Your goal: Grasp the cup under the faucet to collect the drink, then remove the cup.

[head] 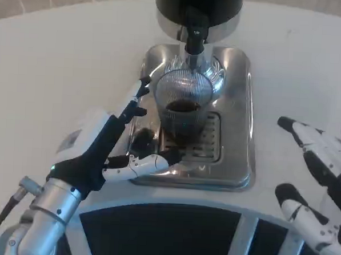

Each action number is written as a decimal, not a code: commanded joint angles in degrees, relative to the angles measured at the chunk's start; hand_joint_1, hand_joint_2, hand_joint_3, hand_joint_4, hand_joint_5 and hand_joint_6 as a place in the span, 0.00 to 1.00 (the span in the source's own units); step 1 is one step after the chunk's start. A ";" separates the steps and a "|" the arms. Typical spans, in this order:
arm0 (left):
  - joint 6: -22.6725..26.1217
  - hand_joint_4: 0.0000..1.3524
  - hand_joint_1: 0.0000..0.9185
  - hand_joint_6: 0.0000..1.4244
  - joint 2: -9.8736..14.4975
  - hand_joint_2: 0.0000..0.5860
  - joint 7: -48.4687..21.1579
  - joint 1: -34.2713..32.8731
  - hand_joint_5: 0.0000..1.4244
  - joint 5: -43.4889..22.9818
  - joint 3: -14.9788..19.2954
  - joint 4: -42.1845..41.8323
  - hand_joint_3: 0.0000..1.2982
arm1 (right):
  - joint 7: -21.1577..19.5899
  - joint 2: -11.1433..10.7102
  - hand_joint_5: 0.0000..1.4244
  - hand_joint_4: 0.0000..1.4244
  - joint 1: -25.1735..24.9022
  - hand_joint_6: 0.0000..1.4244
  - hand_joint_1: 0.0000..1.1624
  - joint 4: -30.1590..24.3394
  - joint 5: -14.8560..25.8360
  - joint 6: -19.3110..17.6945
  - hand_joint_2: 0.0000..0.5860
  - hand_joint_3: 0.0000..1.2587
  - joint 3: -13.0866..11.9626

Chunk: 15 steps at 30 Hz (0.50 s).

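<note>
The cup [183,108] stands upright on the steel tray [239,119] of the drink machine, right under the black faucet [195,40]. It is a clear ribbed glass, and there is dark drink in its lower part. It sits on the slotted grate [209,144] near the middle of the tray.

The left hand [109,147] is at the tray's left side, reaching in toward the cup. Its fingers are spread apart: the upper ones point up along the cup's left side, their black tips near the rim, and a white finger [140,166] lies low across the front of the tray, its tip close to the cup's base. From here I cannot tell whether any finger actually touches the glass; nothing is wrapped round it, so the hand looks open with the cup sitting between its fingers. The silver forearm [46,212] runs down to the lower left corner.

The right hand [316,181] lies well apart from the machine, at the right edge over the white table [59,64]. Its fingers are spread and hold nothing, the black tips pointing toward the tray.

The machine's dark body [197,3] rises at the top, just behind the faucet.
</note>
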 commanded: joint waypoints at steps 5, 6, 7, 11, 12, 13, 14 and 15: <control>-1.24 0.00 0.25 0.13 0.64 0.08 -0.77 -0.55 0.16 -1.97 1.01 1.41 0.00 | -0.66 4.66 0.00 0.00 5.89 0.00 0.01 -0.85 -4.96 -8.51 0.87 0.00 -0.84; -1.28 0.00 0.25 0.13 0.67 0.08 -0.75 -0.62 0.16 -2.15 1.00 1.52 0.00 | -0.67 4.92 0.00 0.00 6.03 0.00 0.01 -0.85 -5.62 -8.82 0.87 0.00 -0.88; -1.28 0.00 0.25 0.13 0.65 0.08 -0.78 -0.71 0.16 -2.42 0.99 1.67 0.00 | -0.56 5.00 0.00 0.00 5.99 0.00 0.01 -0.85 -6.45 -8.82 0.87 0.00 -0.81; -1.38 0.00 0.25 0.13 0.13 0.08 -0.78 -1.90 0.16 -3.09 0.76 2.67 0.00 | 0.43 4.87 0.00 0.00 5.82 0.00 0.01 -0.85 -9.39 -7.45 0.87 0.00 0.15; -1.40 0.00 0.25 0.13 0.04 0.08 -0.75 -2.10 0.16 -3.10 0.69 2.78 0.00 | 0.56 4.90 0.00 0.00 5.87 0.00 0.01 -0.85 -10.01 -7.25 0.87 0.00 0.54; -1.38 0.00 0.25 0.13 -0.10 0.08 -0.70 -2.34 0.16 -3.05 0.59 2.87 0.00 | 0.54 5.01 0.00 0.00 5.99 0.00 0.01 -0.85 -10.63 -7.14 0.87 0.00 0.95; -1.32 0.00 0.25 0.13 -0.27 0.08 -0.68 -2.62 0.16 -2.99 0.44 3.00 0.00 | 0.51 5.08 0.00 0.00 6.06 0.00 0.02 -0.85 -11.08 -7.06 0.87 0.00 1.25; -1.28 0.00 0.25 0.13 -0.38 0.08 -0.67 -2.80 0.16 -2.94 0.34 3.10 0.00 | 0.44 5.13 0.00 0.00 6.18 0.00 0.02 -0.85 -11.63 -6.92 0.87 0.00 1.55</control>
